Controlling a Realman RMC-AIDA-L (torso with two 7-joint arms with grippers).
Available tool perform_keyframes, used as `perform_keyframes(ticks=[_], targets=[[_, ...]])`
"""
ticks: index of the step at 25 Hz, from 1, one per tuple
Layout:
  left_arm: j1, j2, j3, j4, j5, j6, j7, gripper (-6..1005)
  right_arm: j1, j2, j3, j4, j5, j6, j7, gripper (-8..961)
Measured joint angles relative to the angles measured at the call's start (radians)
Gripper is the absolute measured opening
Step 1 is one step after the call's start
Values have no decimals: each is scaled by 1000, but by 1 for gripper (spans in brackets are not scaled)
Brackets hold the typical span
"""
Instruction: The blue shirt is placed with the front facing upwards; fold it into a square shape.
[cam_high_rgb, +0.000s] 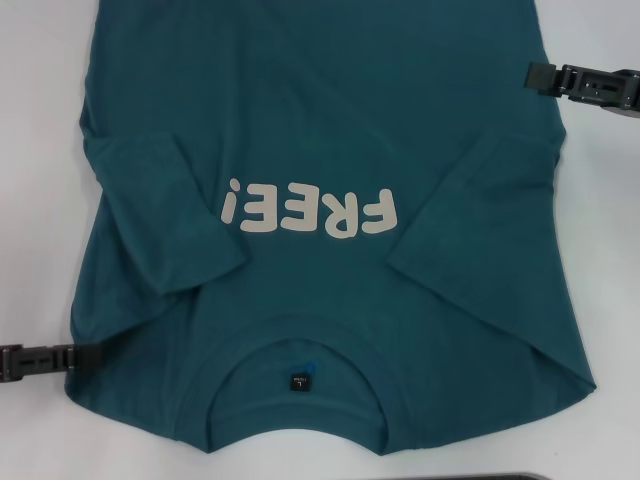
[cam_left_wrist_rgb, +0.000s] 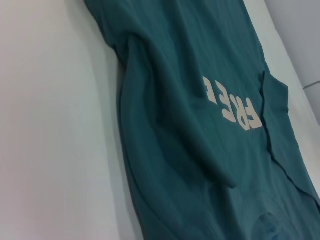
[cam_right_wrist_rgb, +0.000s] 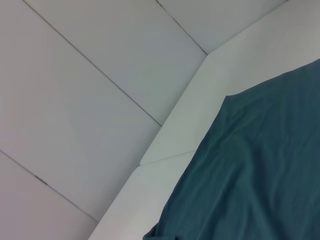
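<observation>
While the blue shirt (cam_high_rgb: 330, 180) lies flat on the white bench (cam_left_wrist_rgb: 55, 130) with both sleeves tucked in, we think the long fold comes next. Our left tool (cam_high_rgb: 45, 360) sits by the near shoulder, our right tool (cam_high_rgb: 585, 83) beside the far edge. We cannot tell if either is clenched.

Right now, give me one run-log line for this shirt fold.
blue shirt: front up, both sleeves folded inward | left gripper: at near left edge | right gripper: at far right edge | square: not yet
</observation>
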Motion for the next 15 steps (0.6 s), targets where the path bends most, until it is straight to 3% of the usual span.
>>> perform_keyframes(ticks=[15], targets=[[-19,3,6,-5,25,-13,-2,766,1,0,1,0,1,2,2,825]])
